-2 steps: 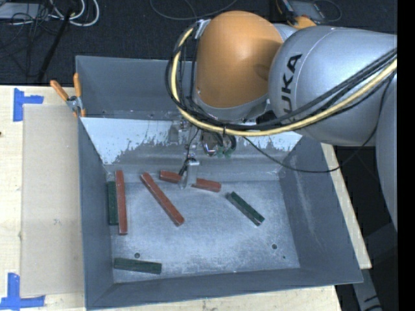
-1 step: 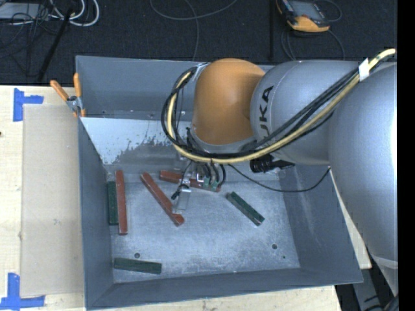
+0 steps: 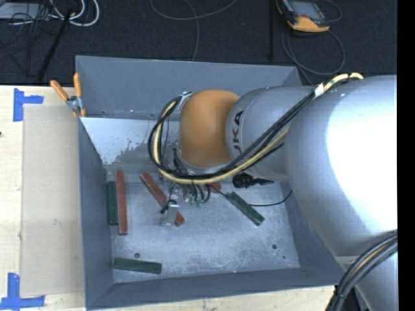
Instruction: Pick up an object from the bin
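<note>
A: Where's the end effector?
B: Low near the centre of the bin, at the red-brown stick. Open or closed, can't tell.
A: Progress?
B: Stick looks flat on the floor, so grasp and lift remain. A green stick lies at 3 o'clock.

Green bar, red bar

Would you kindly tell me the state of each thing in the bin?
gripper: low, over the slanted brown stick.
slanted brown stick: flat, partly under the gripper.
left brown stick: flat, beside the left green stick.
bottom green stick: flat, apart.
right green stick: flat, slanted.
</note>
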`<state>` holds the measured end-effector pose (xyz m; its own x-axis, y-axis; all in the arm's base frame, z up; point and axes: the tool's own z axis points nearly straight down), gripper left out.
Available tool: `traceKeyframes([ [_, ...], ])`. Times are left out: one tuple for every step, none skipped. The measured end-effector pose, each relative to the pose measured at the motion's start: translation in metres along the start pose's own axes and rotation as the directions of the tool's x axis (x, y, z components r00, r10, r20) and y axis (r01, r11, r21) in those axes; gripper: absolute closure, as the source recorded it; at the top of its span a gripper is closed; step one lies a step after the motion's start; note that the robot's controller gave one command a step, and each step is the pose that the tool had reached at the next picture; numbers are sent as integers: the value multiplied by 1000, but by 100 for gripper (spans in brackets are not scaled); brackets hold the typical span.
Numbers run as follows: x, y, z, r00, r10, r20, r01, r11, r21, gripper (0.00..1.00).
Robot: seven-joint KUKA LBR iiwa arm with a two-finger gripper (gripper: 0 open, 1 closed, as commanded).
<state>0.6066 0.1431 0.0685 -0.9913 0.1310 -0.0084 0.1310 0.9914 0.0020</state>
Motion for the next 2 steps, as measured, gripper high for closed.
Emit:
traceKeyframes([
  [0, 0, -3, 1000, 3, -6, -3, 1000, 0, 100],
  [44, 42, -142, 983, -183, -2, 183, 983, -2, 100],
])
